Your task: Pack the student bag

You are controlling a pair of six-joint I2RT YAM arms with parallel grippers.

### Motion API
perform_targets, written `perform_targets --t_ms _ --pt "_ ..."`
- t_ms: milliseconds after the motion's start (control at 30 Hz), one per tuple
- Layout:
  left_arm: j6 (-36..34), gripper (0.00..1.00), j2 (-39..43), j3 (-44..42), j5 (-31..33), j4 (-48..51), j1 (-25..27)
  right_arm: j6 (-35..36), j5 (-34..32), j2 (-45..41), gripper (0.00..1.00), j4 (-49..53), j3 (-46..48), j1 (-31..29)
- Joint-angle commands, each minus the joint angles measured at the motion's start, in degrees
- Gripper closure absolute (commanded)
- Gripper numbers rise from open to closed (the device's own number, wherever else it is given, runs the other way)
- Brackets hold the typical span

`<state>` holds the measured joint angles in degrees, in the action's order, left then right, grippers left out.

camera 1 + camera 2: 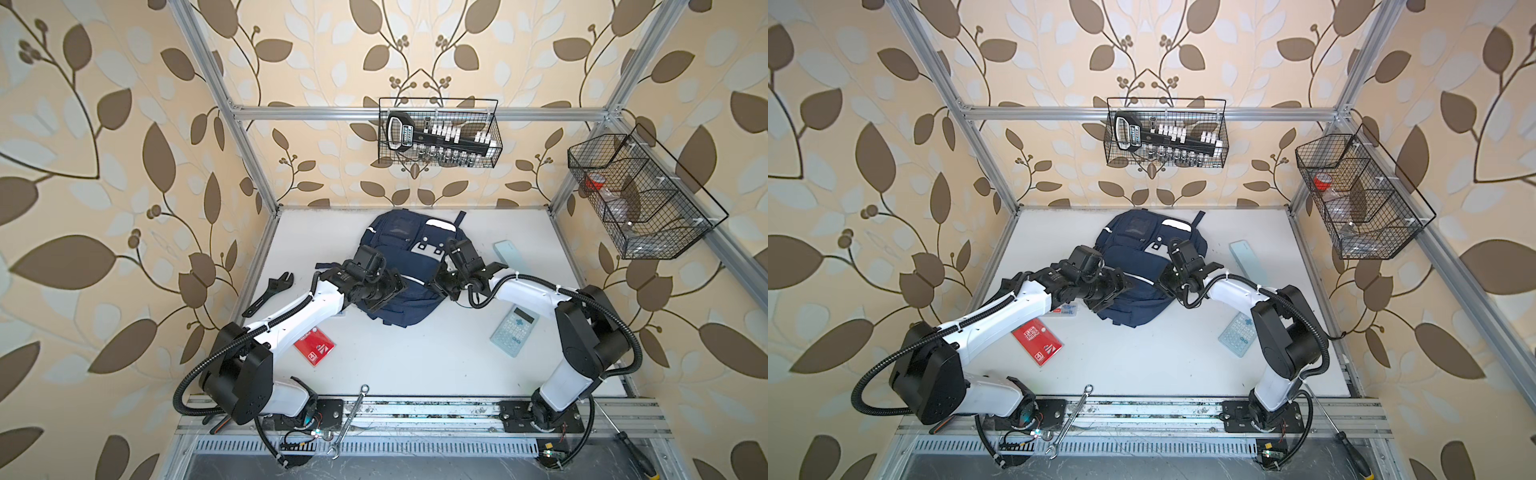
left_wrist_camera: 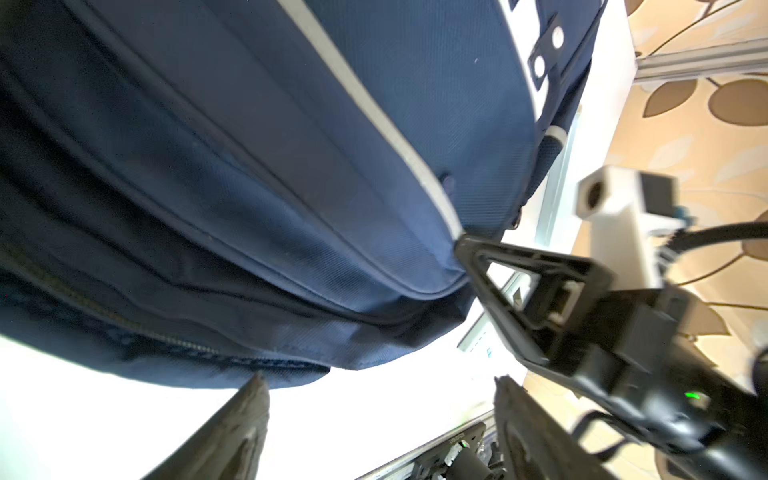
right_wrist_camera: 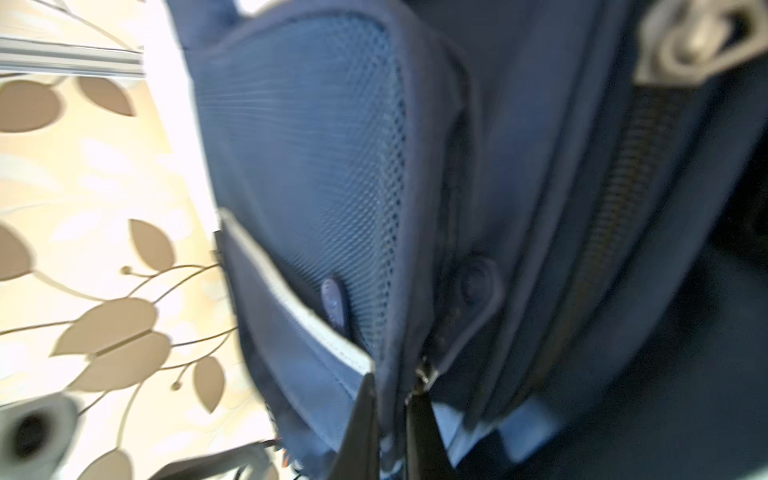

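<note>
White tabletop (image 1: 415, 365); right end effector (image 3: 392, 390) pinches woven student bag (image 1: 390, 241); left end effector (image 2: 380, 379) spread.

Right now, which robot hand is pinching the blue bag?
The right gripper: its jaws are shut on the student bag. The left gripper stands open, holding nothing.

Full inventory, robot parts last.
student bag: 1, navy, table centre
booklet: 1, red, front-left of bag
calculator: 1, pale blue, front-right of bag
flat case: 1, pale blue, right of bag
white packet: 1, blue print, left of bag, partly hidden
adjustable wrench: 1, black, table's left edge
combination spanner: 1, silver, front rail
screwdriver: 1, black handle, front-right rail
back basket: 1, black wire, back rail, holds socket set
side basket: 1, black wire, right rail, holds red-capped container
left hand: 1, black, open, at bag's front-left
right hand: 1, black, shut on bag's side edge
</note>
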<state>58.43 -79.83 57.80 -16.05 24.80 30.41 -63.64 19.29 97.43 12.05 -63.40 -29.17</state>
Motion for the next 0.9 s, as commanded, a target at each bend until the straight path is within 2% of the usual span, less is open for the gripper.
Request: perform_targets --t_ms 0,200,367,567,767,867 --pt "2.5 0.1 0.7 3.73 0.39 0.53 -1.56 -0.42 4.19 -4.39 1.0 -5.97 -4.96 0.11" --pt "8.19 0.08 -0.05 4.36 -1.1 -3.94 -4.23 -4.51 7.48 -7.57 1.0 -9.59 -2.02 -0.01" --pt "10.99 0.13 -2.31 3.89 -2.06 -9.6 -4.49 -7.11 9.95 -8.39 1.0 -15.71 0.25 -0.01" --pt "15.74 0.19 -6.17 0.51 -5.59 -14.52 -4.49 -5.87 10.49 -7.97 1.0 -13.77 -1.96 0.13" --pt "17.7 0.32 -9.79 3.11 -5.82 -18.2 -4.53 -5.88 10.48 -8.94 1.0 -13.53 0.41 -0.97" --pt "16.88 0.45 -11.8 5.79 -5.01 -17.94 -4.53 -6.17 10.39 -9.92 1.0 -14.34 2.66 -1.39"
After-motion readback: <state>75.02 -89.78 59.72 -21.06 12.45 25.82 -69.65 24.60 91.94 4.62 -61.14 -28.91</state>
